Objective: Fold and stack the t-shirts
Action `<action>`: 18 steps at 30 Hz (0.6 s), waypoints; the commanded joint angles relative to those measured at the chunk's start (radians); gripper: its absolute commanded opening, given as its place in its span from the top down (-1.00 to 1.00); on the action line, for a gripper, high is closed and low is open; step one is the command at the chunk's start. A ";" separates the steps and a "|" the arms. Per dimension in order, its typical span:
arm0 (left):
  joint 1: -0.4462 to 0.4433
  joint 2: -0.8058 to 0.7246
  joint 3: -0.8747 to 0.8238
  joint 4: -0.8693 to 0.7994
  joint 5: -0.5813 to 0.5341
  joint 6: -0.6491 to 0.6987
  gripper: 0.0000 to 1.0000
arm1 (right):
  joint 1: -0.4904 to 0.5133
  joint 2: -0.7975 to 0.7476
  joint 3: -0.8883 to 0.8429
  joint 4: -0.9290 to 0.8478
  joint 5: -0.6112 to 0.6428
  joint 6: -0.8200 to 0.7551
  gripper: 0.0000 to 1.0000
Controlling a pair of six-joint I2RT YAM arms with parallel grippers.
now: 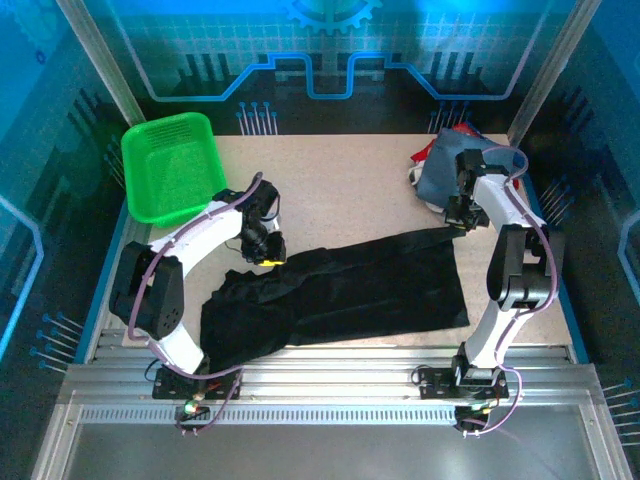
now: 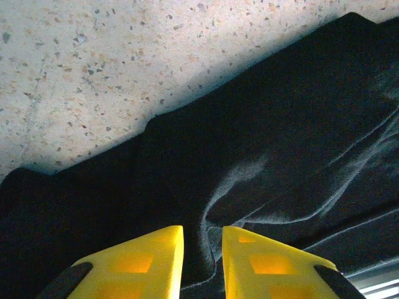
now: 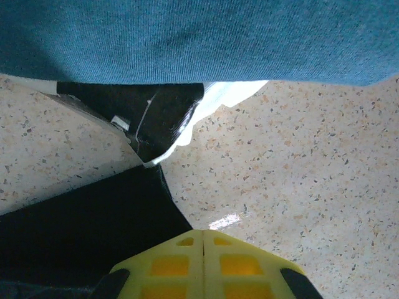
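Observation:
The large black t-shirt (image 1: 350, 290) lies spread and wrinkled across the middle of the table. My left gripper (image 1: 268, 255) sits at its upper left edge. In the left wrist view a raised fold of the black cloth (image 2: 262, 124) lies below the parted yellow fingers of the left gripper (image 2: 202, 233). My right gripper (image 1: 458, 218) is at the shirt's stretched upper right corner. The right gripper (image 3: 204, 233) has its jaws pressed together, and the black cloth (image 3: 81, 237) runs in under them. The slate-blue tee (image 1: 455, 160) (image 3: 199, 37) lies just behind, over a red one (image 1: 462, 130) and a white one (image 3: 218, 96).
A green mesh basket (image 1: 170, 165) stands at the back left corner. Bare speckled tabletop (image 1: 340, 190) lies between the basket and the pile of tees. Frame posts and a blue backdrop close in the back and sides. A metal rail runs along the near edge.

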 commanded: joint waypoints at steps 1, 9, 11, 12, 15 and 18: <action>0.009 -0.010 -0.016 -0.023 0.048 0.027 0.42 | -0.014 0.013 0.022 -0.024 -0.013 -0.003 1.00; 0.004 -0.031 -0.061 -0.089 0.034 0.023 0.36 | -0.014 0.010 0.017 -0.026 -0.012 0.000 1.00; 0.005 -0.032 -0.075 -0.091 0.021 0.021 0.35 | -0.013 0.011 0.016 -0.024 -0.013 0.002 1.00; 0.004 -0.030 -0.079 -0.089 0.016 0.022 0.36 | -0.014 0.012 0.017 -0.024 -0.015 0.005 1.00; 0.003 -0.019 -0.073 -0.078 0.012 0.022 0.35 | -0.012 0.015 0.020 -0.026 -0.017 0.010 1.00; 0.003 -0.003 -0.054 -0.069 0.009 0.024 0.36 | -0.011 0.015 0.023 -0.026 -0.016 0.011 1.00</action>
